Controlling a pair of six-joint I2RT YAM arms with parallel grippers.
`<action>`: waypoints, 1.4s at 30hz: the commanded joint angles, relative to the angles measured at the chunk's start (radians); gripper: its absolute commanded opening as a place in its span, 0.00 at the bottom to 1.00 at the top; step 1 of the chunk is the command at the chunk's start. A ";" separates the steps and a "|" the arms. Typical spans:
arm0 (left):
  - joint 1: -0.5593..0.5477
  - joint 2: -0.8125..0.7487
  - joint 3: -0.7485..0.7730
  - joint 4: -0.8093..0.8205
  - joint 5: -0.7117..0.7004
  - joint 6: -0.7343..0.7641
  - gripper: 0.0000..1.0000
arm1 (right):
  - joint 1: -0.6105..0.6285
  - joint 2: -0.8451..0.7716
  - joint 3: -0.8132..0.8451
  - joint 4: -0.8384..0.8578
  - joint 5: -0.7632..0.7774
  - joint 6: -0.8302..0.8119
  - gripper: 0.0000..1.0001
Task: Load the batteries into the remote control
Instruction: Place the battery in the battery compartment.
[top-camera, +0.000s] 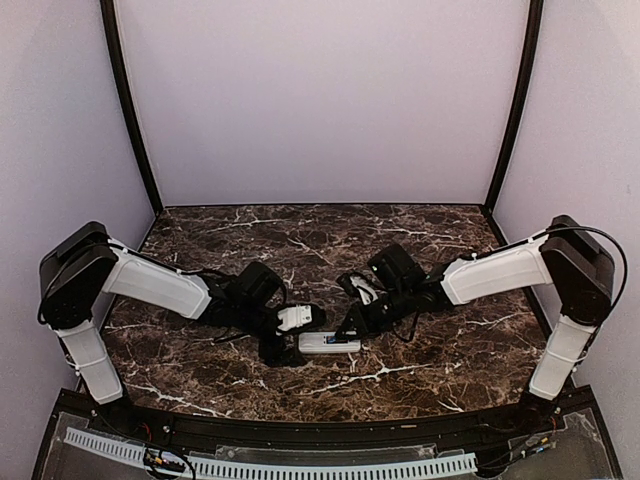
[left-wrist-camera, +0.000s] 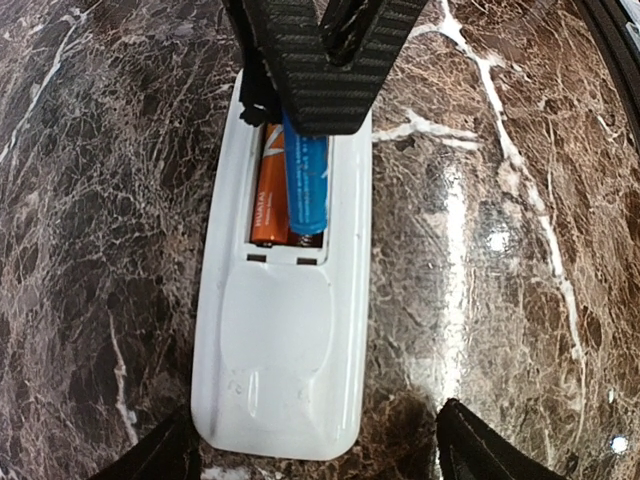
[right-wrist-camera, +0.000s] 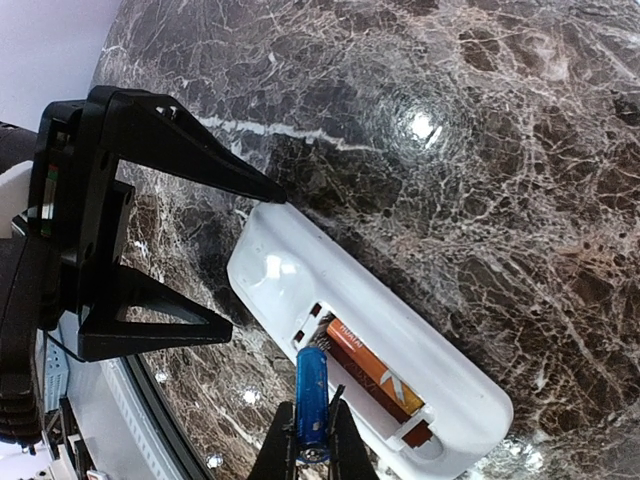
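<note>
Found the remote (top-camera: 328, 343) lying back-up on the marble table (top-camera: 420, 250), between the two grippers, battery bay (left-wrist-camera: 300, 240) uncovered. Spotted the orange battery (left-wrist-camera: 263, 195) already sitting flat in one slot. Caught the right gripper (right-wrist-camera: 312, 430) clenched on the blue battery (right-wrist-camera: 311, 385), pinching it by one end and holding it tilted, the free end dipping into the empty slot beside the orange one but not lying down in it yet. Saw the left gripper (right-wrist-camera: 250, 260) spread wide, fingers (left-wrist-camera: 480, 450) either side of the remote's plain end, not squeezing it as far as could be told. Took the step in hand to be seating the blue one. Probably needed to nudge the low end up against its contact first, then swing the pinched end down flat before letting go. Also worth snugging the left fingers onto the shell beforehand, to keep a light bit of plastic from skating on polished stone. Couldn't make out polarity marks.
</note>
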 joint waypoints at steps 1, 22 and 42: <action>0.004 0.011 0.017 -0.001 0.032 -0.008 0.79 | -0.010 0.006 -0.016 0.003 0.009 -0.022 0.00; 0.002 0.049 0.030 -0.004 0.058 -0.026 0.66 | -0.015 0.039 -0.008 -0.002 0.035 -0.019 0.00; -0.001 0.076 0.040 -0.007 0.060 -0.045 0.52 | -0.014 0.090 0.008 -0.020 0.011 -0.026 0.15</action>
